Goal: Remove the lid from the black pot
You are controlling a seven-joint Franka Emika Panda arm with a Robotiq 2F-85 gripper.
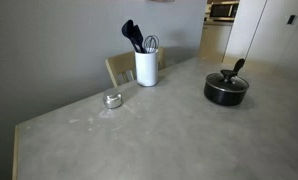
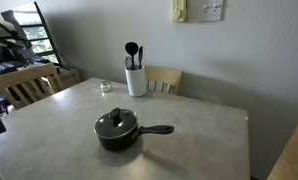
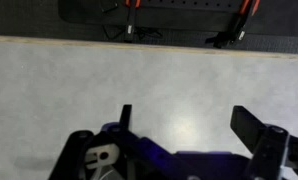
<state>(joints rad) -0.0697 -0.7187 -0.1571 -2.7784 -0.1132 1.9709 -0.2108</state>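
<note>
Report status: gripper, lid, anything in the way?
Gripper open, empty, above table. Lid sits on pot, not yet lifted. Holder and tin stand well apart from pot; nothing blocks.

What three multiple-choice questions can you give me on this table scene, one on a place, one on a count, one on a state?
1. Where does the small round silver tin stand? A on a chair seat; B on the grey table beside the white cylindrical utensil holder; C on the floor.
2. How many long handles has the short round black pot? A none; B one; C two.
3. Where is the round see-through glass lid? A on the pot; B flat on the table; C propped against the holder.
Answers: B, it sits on the tabletop near the holder; B, a single handle juts out; A, it covers the pot, and the pincer hangs open, empty.
</note>
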